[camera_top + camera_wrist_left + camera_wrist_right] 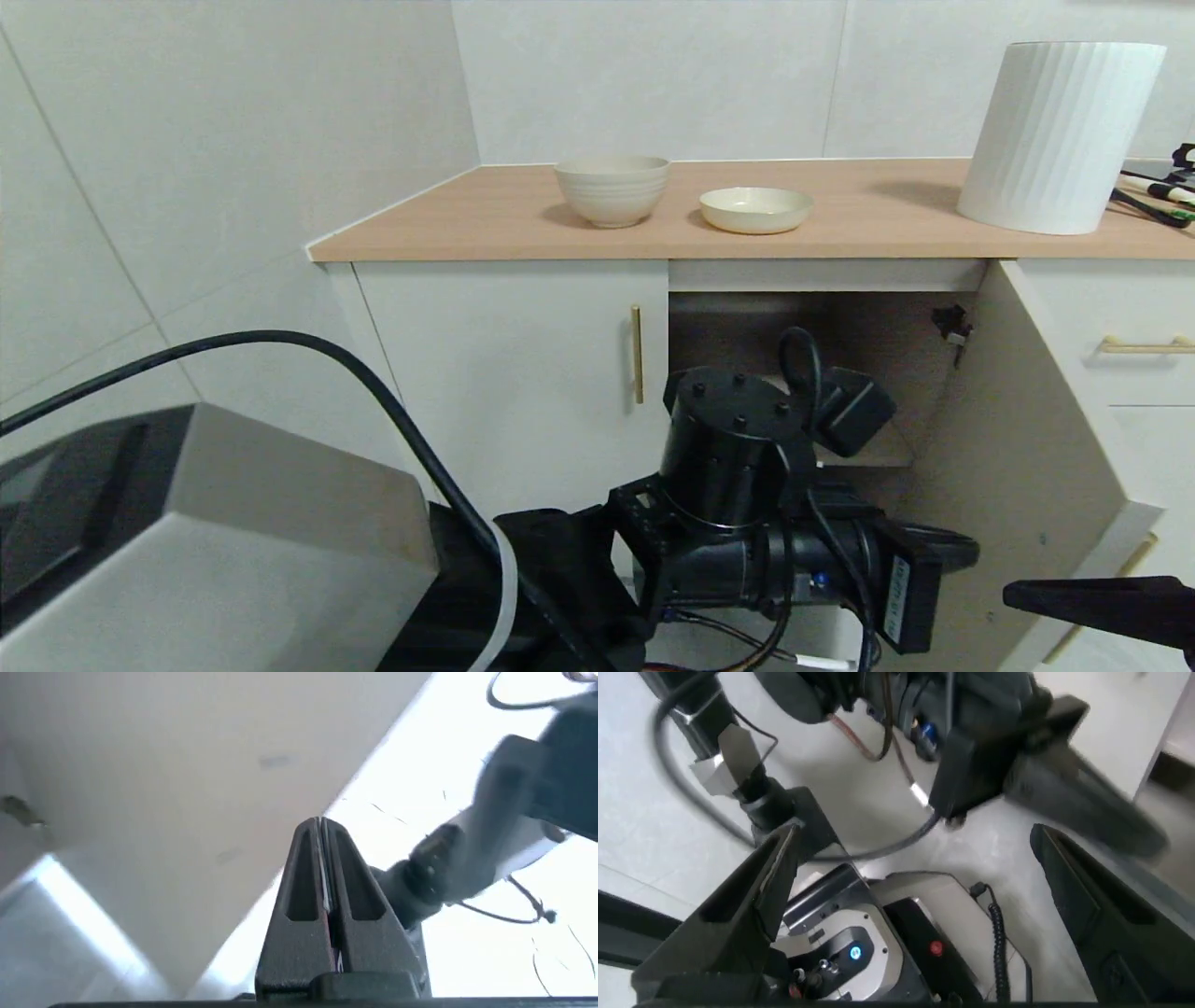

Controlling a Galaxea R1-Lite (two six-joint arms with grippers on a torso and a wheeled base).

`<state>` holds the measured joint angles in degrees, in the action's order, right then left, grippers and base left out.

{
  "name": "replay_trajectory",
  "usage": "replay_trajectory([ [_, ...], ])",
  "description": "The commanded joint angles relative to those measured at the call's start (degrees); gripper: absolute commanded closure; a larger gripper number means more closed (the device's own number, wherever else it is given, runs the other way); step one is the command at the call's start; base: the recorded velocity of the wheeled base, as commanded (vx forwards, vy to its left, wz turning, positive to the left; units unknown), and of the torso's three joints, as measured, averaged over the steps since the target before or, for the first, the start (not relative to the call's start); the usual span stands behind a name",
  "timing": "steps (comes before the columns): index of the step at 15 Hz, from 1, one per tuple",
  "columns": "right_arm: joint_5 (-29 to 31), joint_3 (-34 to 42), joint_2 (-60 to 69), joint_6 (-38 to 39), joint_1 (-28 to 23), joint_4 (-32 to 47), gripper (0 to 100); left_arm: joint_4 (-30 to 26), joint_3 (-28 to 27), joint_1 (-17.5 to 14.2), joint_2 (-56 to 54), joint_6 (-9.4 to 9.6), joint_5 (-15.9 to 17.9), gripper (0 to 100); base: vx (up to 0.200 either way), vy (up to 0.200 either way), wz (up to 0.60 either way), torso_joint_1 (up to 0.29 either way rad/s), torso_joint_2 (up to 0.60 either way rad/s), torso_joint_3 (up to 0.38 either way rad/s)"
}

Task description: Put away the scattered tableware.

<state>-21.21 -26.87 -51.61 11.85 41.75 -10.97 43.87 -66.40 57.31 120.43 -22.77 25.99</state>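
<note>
Tableware here is two pale pieces on the counter (896, 224): a ribbed bowl (612, 189) and, just beside it, a shallow dish (755, 208), both well above and beyond the pincers, which hang low before the open cupboard door (1018, 448). The left pincer (320, 835) is pressed together on nothing; the right pincer (915, 835) is spread wide and empty. Both pieces look stiff, smooth-glazed and probably breakable, light enough for one arm. The bowl's upright wall should take a pinch over the rim, one finger inside and one outside, on the side nearest the pincer. The dish's low, flaring rim gives less purchase and could slip, so it likely wants a deeper bite and a level carry.
</note>
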Motion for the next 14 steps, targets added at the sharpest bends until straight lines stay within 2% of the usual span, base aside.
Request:
replay_trajectory([
  [1, 0.03, -0.03, 0.99, 0.02, 0.17, -0.01, 0, 0.34, 2.33, -3.17, -2.39, 0.01, -2.79, 100, 0.000, 0.000, 0.00, 0.000, 0.00, 0.000],
  [3, 0.21, -0.11, 0.64, 0.02, 0.17, -0.10, 0, 0.69, 4.62, -4.75, -3.71, 0.01, -5.78, 100, 0.000, 0.000, 0.00, 0.000, 0.00, 0.000],
  [4, 1.17, -0.29, -0.42, -0.07, 0.17, -0.37, 0, 1.92, 9.36, -7.03, -7.58, 0.01, -8.94, 100, 0.000, 0.000, 0.00, 0.000, 0.00, 0.000],
  [6, 2.84, -2.31, -3.14, 0.02, 0.08, -0.10, 0, 3.76, 16.66, -10.81, -14.43, 0.98, -11.14, 100, 0.000, 0.000, 0.00, 0.000, 0.00, 0.000],
  [8, 9.26, -4.33, -6.92, -0.07, -0.09, -0.01, 0, 3.41, 25.62, -17.58, -23.66, 5.81, -12.02, 100, 0.000, 0.000, 0.00, 0.000, 0.00, 0.000],
  [9, 11.19, -5.56, -8.50, -0.07, -0.09, -0.01, 0, 3.32, 28.78, -20.83, -27.88, 7.48, -12.89, 100, 0.000, 0.000, 0.00, 0.000, 0.00, 0.000],
  [10, 12.51, -7.85, -10.79, -0.07, -0.53, -0.01, 0, 2.88, 31.95, -24.52, -32.72, 8.01, -13.25, 100, 0.000, 0.000, 0.00, 0.000, 0.00, 0.000],
  [11, 12.60, -9.17, -11.84, -0.07, -1.41, -0.01, 0, 2.27, 33.18, -26.46, -35.00, 8.18, -13.25, 100, 0.000, 0.000, 0.00, 0.000, 0.00, 0.000],
  [12, 12.60, -12.42, -15.09, -0.07, -3.34, -0.19, 0, -0.37, 35.46, -30.85, -40.45, 9.06, -13.25, 100, 0.000, 0.000, 0.00, 0.000, 0.00, 0.000],
  [13, 12.60, -16.55, -17.99, -0.07, -3.78, -0.19, 0, -4.94, 36.70, -36.13, -46.51, 11.08, -13.25, 100, 0.000, 0.000, 0.00, 0.000, 0.00, 0.000],
  [14, 12.86, -19.71, -20.46, -0.07, -4.31, -0.10, 0, -11.09, 36.70, -39.55, -52.14, 13.19, -13.25, 100, 0.000, 0.000, 0.00, 0.000, 0.00, 0.000],
])
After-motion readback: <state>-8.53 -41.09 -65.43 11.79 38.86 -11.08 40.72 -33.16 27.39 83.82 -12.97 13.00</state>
